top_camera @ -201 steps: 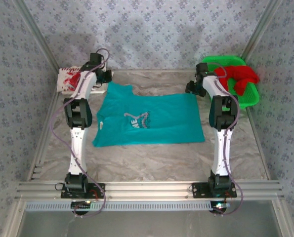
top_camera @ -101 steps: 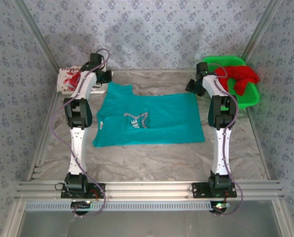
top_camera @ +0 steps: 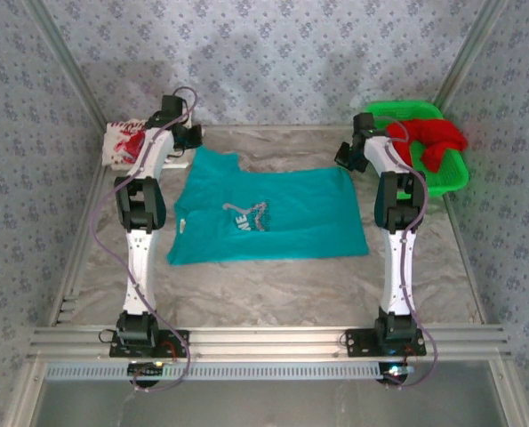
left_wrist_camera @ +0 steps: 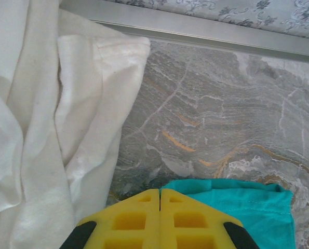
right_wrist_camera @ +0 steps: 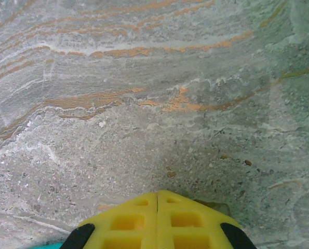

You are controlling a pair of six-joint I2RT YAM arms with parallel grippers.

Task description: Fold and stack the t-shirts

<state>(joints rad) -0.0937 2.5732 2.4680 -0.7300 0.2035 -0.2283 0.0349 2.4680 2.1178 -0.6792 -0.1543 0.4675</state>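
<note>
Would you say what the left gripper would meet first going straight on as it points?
Likely the bare grey marbled tabletop, beside the crumpled white cloth t-shirt; depth is unclear.

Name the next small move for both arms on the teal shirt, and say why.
Probably lift both tools slightly and check that cloth rises: the left tool and right tool are shut at the far edge of the flat teal t-shirt, but no cloth shows between their jaws.
</note>
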